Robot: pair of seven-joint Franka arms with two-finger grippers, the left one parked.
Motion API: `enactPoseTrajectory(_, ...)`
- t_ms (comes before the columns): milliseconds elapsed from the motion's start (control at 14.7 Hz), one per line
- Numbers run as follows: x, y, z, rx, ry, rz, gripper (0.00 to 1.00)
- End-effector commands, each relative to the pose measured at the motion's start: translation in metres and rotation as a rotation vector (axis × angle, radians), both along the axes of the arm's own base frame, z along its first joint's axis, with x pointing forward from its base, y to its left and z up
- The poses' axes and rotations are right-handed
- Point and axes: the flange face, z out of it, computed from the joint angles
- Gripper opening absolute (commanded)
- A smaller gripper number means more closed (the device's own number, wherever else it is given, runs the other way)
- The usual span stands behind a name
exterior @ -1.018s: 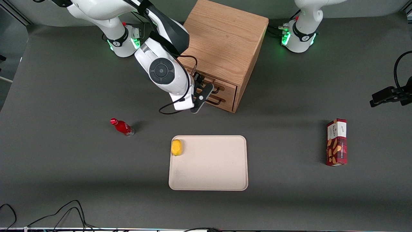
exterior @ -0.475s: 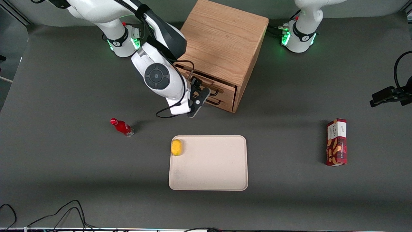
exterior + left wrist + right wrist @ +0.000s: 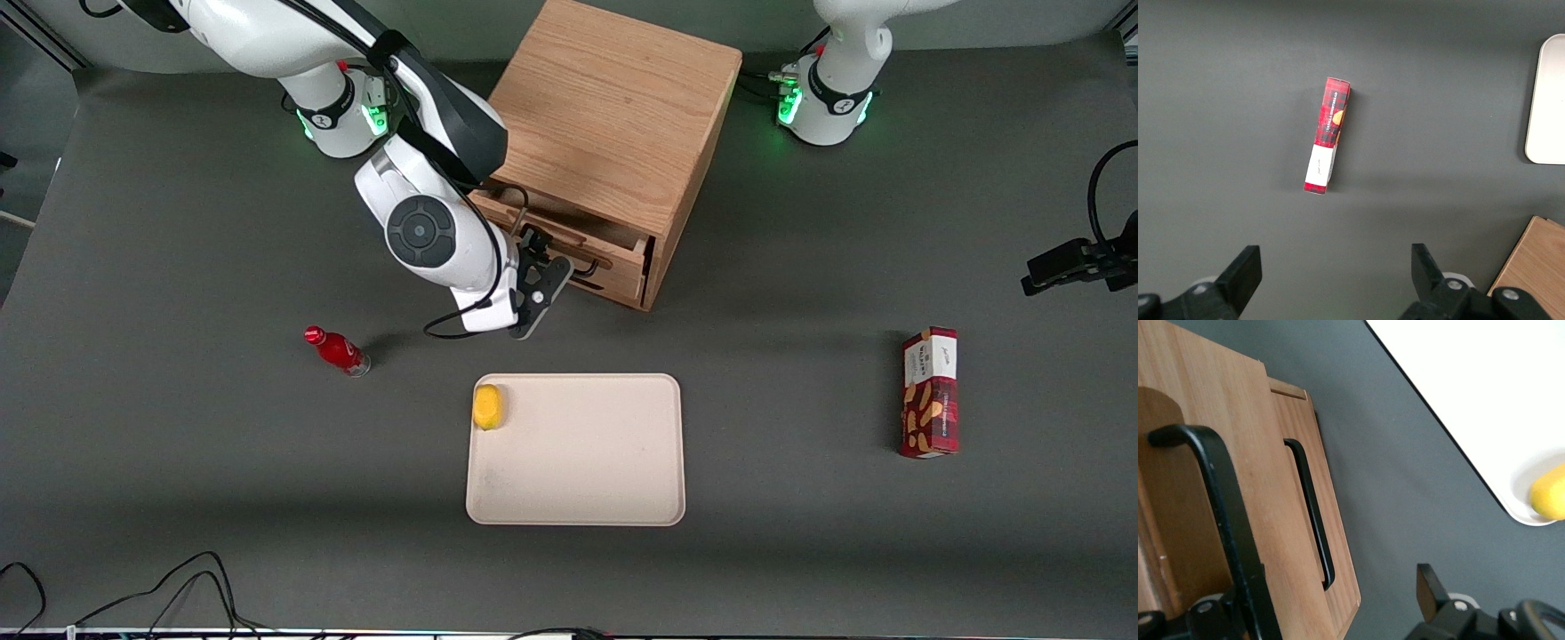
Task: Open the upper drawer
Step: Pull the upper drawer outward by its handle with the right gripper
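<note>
The oak cabinet (image 3: 613, 116) stands between the arm bases. Its upper drawer (image 3: 613, 253) is slid partway out, toward the front camera, and a dark gap shows at its top. In the right wrist view the upper drawer (image 3: 1218, 407) stands out ahead of the lower drawer (image 3: 1338, 553). My gripper (image 3: 544, 258) is at the upper drawer's front, open. Its fingers are wide apart (image 3: 1318, 600), with one finger beside the black wire handle (image 3: 1218, 500) and the other finger (image 3: 1428, 583) out over the grey table. The lower drawer's handle (image 3: 1310, 507) runs free.
A cream tray (image 3: 578, 480) lies nearer the front camera than the cabinet, with a yellow fruit (image 3: 487, 406) in one corner. A red bottle (image 3: 338, 350) lies toward the working arm's end. A red snack box (image 3: 930, 391) lies toward the parked arm's end.
The arm has drawn back from the cabinet toward the front camera. The upper drawer has slid out with it, and the gap at its top has widened.
</note>
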Motion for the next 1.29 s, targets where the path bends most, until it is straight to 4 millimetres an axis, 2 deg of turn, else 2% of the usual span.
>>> enactPoseTrajectory(0,0.009,0.003,-0.001,0.021,-0.012,0.037,1.00)
enactPoseTrajectory(679,0.027,-0.007,0.002,0.029,-0.051,0.132,1.00)
enactPoseTrajectory(1222,0.053,-0.035,0.008,0.011,-0.016,0.096,1.00)
